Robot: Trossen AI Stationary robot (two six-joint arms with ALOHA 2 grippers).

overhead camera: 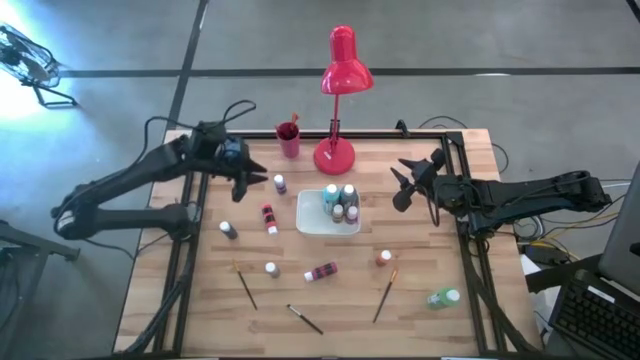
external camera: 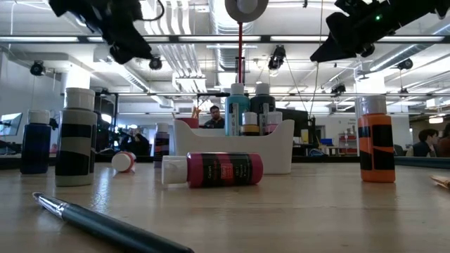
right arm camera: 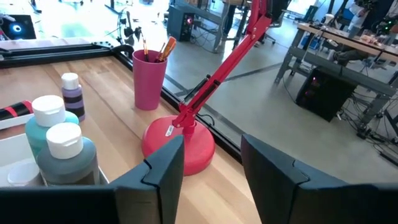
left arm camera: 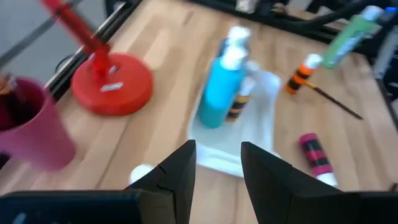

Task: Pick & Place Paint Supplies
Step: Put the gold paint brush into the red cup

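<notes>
Both sets of jaws stood open and empty as I watched: the left gripper (overhead camera: 262, 182) hung above the table (overhead camera: 430, 330) near the purple bottle (overhead camera: 280, 184), and the right gripper (overhead camera: 403, 186) hung just right of the tray (overhead camera: 312, 225). The lamp (overhead camera: 341, 75) stood behind the tray, the cup (overhead camera: 289, 139) beside it. Four bottles (overhead camera: 340, 203) stood in the tray. On the bare wood I saw a red bottle (overhead camera: 322, 271) lying flat, an orange one (overhead camera: 384, 258), a green one (overhead camera: 444, 297), and three brushes (overhead camera: 385, 294).
</notes>
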